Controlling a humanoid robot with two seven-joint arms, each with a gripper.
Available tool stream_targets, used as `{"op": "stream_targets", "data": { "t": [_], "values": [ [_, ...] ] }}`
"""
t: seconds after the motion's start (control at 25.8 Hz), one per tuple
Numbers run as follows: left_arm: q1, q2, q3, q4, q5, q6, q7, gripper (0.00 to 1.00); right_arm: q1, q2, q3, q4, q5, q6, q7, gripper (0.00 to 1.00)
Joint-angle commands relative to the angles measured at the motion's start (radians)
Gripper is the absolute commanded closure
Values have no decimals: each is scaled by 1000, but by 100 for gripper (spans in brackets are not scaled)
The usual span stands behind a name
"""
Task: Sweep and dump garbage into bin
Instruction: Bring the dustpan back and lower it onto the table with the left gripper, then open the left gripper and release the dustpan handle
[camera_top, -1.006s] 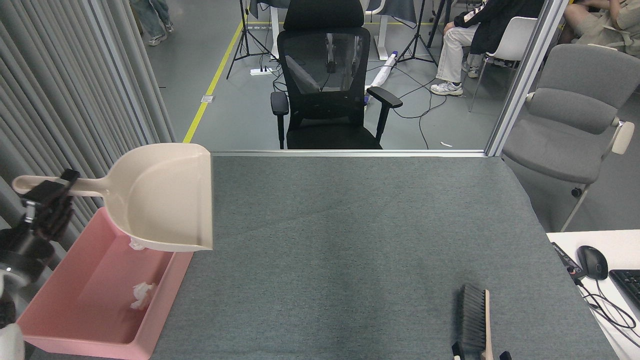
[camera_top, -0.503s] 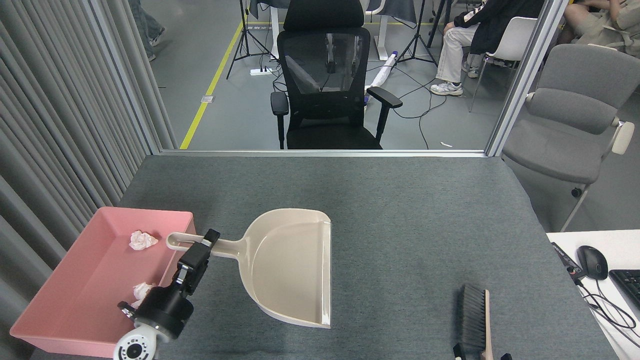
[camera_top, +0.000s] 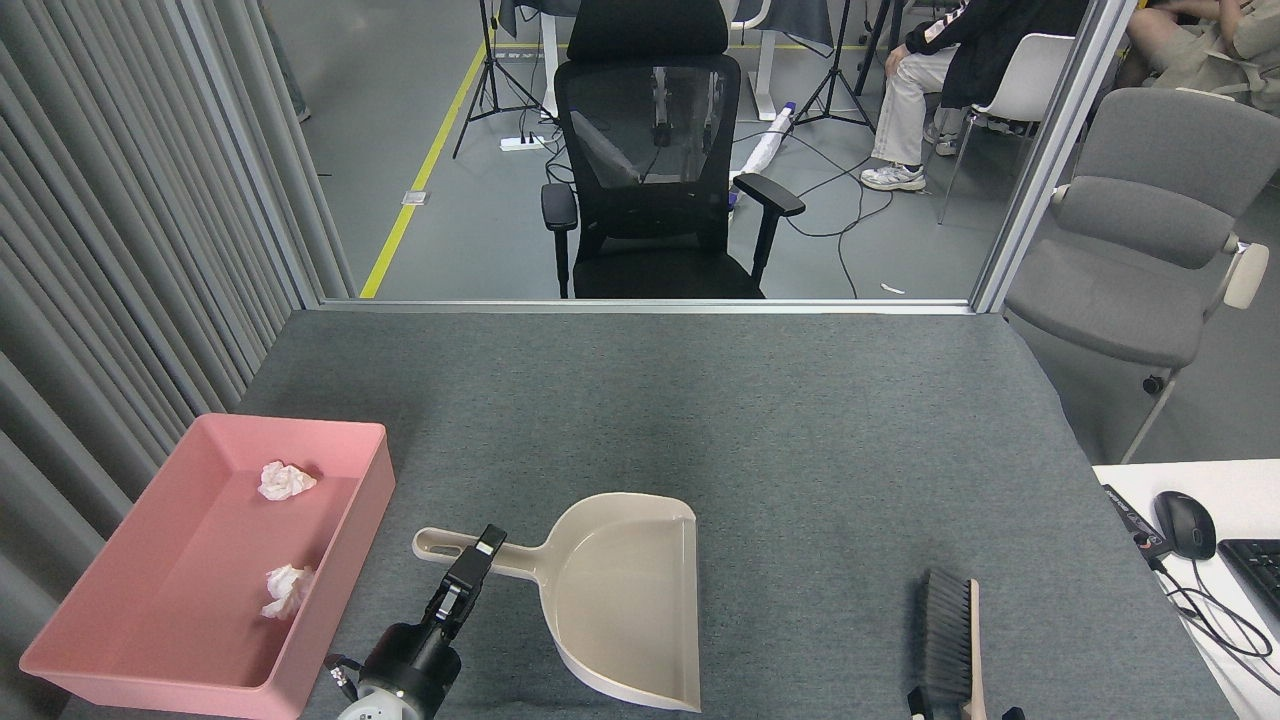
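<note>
Since the earlier frame, the dustpan (camera_top: 625, 610) came nearer and right of the bin (camera_top: 330, 590). Left hand (camera_top: 478, 556) reaches up from the lower edge, pinching the dustpan handle. Both garbage wads (camera_top: 286, 480) lie inside the bin. Right of the dustpan, the brush (camera_top: 948, 645) is cut off; the right hand barely shows.

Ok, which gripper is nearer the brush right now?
Right, as far as I can see. The right gripper is barely visible at the bottom edge, at the brush handle. The left gripper is off to the left, on the dustpan handle.
</note>
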Motion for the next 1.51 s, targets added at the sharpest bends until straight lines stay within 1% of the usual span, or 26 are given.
{"op": "stream_targets", "data": {
  "t": [0.0,0.15,0.19,0.39,0.46,0.5,0.58,0.66,0.74,0.85,0.93,0.97,1.04,1.12,1.16,1.2,1.32,1.39,1.47],
  "values": [
    [-37,-18,1,68,-2,-17,20,88,-1,0,0,-1,-2,-1,0,0],
    [-88,-20,6,143,0,-32,29,87,1,0,0,1,-2,-1,0,0],
    [-98,-22,6,158,0,-35,44,85,1,0,-1,1,-2,1,0,0],
    [-121,-23,4,197,-3,-38,60,84,1,-3,-3,-1,-3,-1,0,0],
    [-140,-12,6,220,-3,-40,61,84,1,-5,-3,-1,-5,1,0,0],
    [-150,-9,6,235,-3,-46,61,82,2,-5,-3,-1,-5,1,0,0],
    [-169,-2,7,273,-5,-67,63,81,1,-3,-3,-1,-6,1,0,0],
    [-175,15,9,296,-31,-89,64,80,5,-3,-3,-1,-5,-1,-2,0],
    [-177,15,12,300,-57,-101,72,75,10,-5,-3,-1,-6,-1,-2,0],
    [-177,20,18,300,-60,-99,78,71,15,-5,-20,-1,-6,-2,-2,0],
    [-177,31,16,300,-60,-99,81,56,15,-5,-21,-1,-6,-2,-2,0],
    [-175,32,16,300,-60,-98,81,52,15,-6,-21,-1,-6,-4,-2,0],
    [-170,35,16,300,-60,-90,81,48,15,-5,-21,-4,-6,-4,-2,0],
    [-166,35,16,300,-63,-81,81,25,19,-5,-21,-4,-6,-4,-2,0],
    [-163,32,16,296,-63,-64,81,15,21,-5,-21,-4,-6,-4,-2,0],
    [-160,32,15,289,-65,-38,81,11,21,-5,-21,-4,-6,-4,-2,0],
    [-137,37,15,264,-65,-3,80,6,21,-6,-21,-4,-6,-4,-2,1],
    [-121,44,15,244,-65,0,78,5,21,-5,-21,-4,-6,-4,-2,0],
    [-101,69,13,217,-65,2,77,5,19,-3,-21,-4,-6,-4,-2,0]
  ]
}}
